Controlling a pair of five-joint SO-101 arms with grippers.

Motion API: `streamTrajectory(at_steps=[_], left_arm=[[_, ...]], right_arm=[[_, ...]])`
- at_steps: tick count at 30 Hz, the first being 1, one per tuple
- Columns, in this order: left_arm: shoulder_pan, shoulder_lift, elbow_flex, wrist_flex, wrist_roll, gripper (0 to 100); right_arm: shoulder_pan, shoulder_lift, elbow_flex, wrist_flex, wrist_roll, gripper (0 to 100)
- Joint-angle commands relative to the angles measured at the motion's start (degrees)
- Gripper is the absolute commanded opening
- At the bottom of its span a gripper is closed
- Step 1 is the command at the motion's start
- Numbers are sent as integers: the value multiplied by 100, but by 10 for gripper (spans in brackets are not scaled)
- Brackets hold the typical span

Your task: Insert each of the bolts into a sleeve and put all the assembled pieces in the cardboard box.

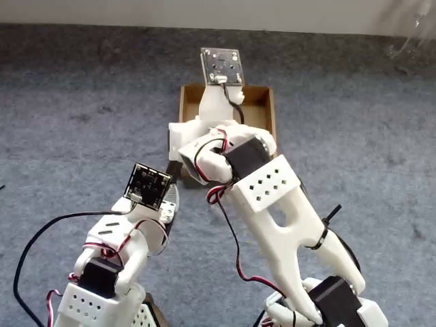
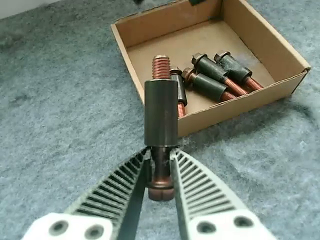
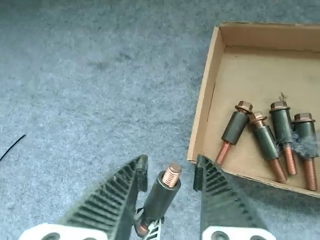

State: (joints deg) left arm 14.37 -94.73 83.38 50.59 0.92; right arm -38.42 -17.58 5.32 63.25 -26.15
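Your left claw (image 2: 160,156) pinches the bolt (image 2: 161,190) near its head, sleeve already on it.
You have the sleeve (image 2: 161,112) standing straight out past that claw's tips, with the bolt's threaded end poking from its far end. Just ahead of the claw, the cardboard box (image 2: 165,22) sits on the grey bench (image 2: 60,100), and four assembled pieces (image 2: 210,82) lie side by side on its floor, beyond the held piece. Your right claw (image 3: 171,162) is partly open, one finger on each side of the held sleeve without touching it, and the box's edge lies just beside its tips.
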Motion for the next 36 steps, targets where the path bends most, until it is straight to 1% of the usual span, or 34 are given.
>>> streamTrajectory(at_steps=[1, 5, 11, 14, 18, 21, 23, 28, 33, 36], left_arm=[[-92, -145, -75, -185, 26, 3], [-92, -145, -75, -193, 26, 3], [-92, -145, -84, -193, 26, 3], [-92, -145, -84, -193, 26, 3], [-92, -145, -84, -193, 26, 3], [-92, -145, -84, -193, 26, 3], [-92, -145, -84, -193, 26, 3], [-92, -154, -75, -193, 26, 3], [-101, -154, -57, -193, -123, 4], [-101, -154, -57, -193, -141, 4]], right_arm=[[84, 4, 286, -356, 18, 135], [84, 242, 673, -418, 18, 135], [84, 646, 681, -435, 18, 135], [75, 681, 681, -611, 18, 135], [75, 690, 681, -673, -264, 135], [4, 690, 681, -637, -308, 133], [-75, 690, 681, -637, -308, 111], [-154, 690, 716, -620, -299, 2], [-154, 681, 681, -154, -290, 5], [-136, 681, 673, -127, -167, 5]])
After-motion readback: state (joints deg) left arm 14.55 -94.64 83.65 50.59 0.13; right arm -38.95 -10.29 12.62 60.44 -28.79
